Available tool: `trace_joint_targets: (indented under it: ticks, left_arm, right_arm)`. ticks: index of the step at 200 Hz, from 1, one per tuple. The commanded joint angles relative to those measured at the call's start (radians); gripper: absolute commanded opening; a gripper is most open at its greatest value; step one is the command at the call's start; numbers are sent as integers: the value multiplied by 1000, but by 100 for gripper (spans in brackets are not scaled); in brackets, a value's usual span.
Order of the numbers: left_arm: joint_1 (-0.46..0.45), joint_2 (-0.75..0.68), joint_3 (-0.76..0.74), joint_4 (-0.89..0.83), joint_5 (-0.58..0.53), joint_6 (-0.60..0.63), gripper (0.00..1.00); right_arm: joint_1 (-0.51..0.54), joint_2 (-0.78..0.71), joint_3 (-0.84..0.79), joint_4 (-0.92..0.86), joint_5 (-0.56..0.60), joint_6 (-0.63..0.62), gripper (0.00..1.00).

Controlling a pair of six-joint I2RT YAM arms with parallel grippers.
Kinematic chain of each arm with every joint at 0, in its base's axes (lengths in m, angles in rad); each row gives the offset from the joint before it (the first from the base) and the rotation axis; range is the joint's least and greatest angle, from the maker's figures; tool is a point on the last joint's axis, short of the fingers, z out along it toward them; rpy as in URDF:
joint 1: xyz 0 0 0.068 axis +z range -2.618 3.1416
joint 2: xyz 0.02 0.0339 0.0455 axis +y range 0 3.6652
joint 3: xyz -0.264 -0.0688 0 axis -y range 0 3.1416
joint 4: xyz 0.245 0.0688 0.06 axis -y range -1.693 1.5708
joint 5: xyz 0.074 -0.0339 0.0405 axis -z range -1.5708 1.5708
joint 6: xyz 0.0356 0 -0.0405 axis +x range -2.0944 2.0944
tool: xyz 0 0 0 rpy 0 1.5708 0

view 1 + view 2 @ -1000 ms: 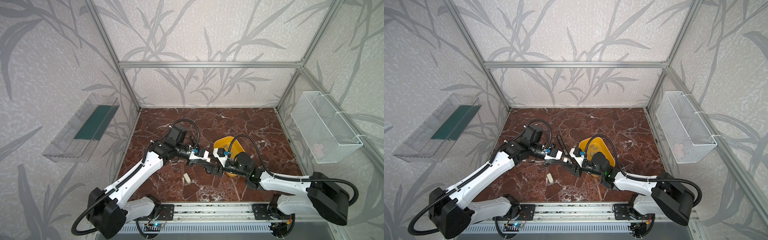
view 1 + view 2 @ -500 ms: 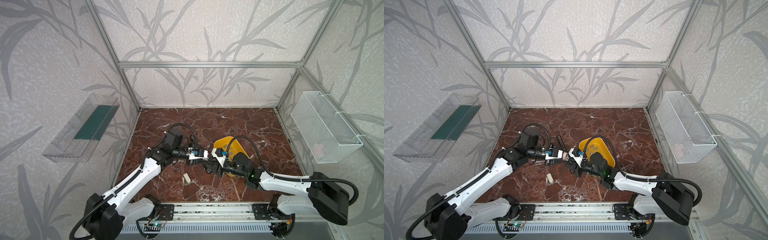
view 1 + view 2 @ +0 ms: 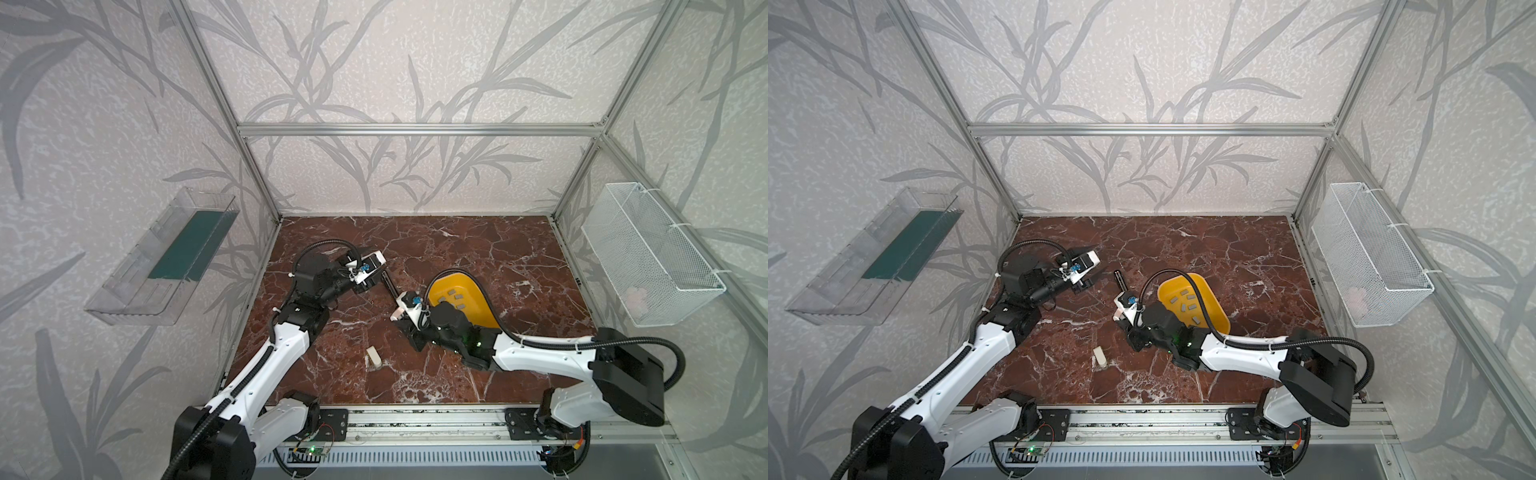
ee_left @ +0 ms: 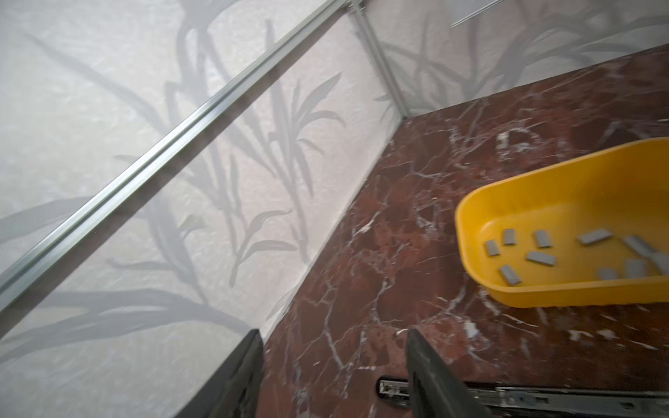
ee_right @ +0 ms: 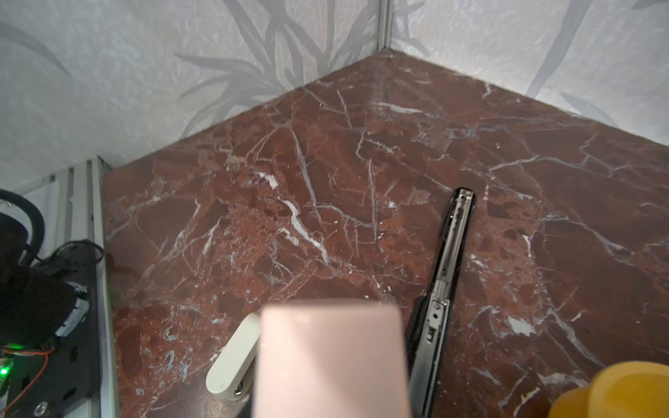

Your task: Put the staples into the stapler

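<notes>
Red-brown marble tabletop (image 3: 478,249), leaf-patterned walls (image 3: 415,62); yellow tray (image 4: 543,291) holding grey staples (image 4: 541,258). Left gripper (image 4: 333,343): fingers (image 4: 239,376) spread, empty. Right gripper (image 3: 401,309): fingers hidden behind pink object (image 5: 331,358), grip unclear.

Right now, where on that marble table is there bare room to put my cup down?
Bare: the red marble tabletop's far strip along the back wall, and between yellow plastic tray and white wire basket. Crowded mid-table: the right gripper's pink stapler, a black metal rail, a small cream stapler.
</notes>
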Motion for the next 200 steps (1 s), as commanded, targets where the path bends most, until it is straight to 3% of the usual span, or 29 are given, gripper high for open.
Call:
trace_joint_targets:
  ticks: [1, 24, 67, 107, 166, 200]
  left_arm:
    - [22, 17, -3, 89, -226, -45, 63]
    - [31, 20, -1, 86, -256, -37, 63]
    - [32, 10, 9, 40, -139, -19, 62]
    - [31, 7, 13, 21, -116, -11, 62]
    - [31, 10, 17, 7, -96, -2, 62]
    - [30, 10, 17, 1, -94, 6, 62]
  right_arm:
    - [39, 68, 91, -148, 100, -1, 10]
    - [43, 153, 171, -239, 85, 42, 9]
    - [44, 290, 301, -413, 88, 102, 7]
    - [44, 392, 423, -583, 143, 151, 7]
    - [43, 434, 436, -612, 183, 239, 8]
    - [17, 465, 437, -612, 134, 299, 10]
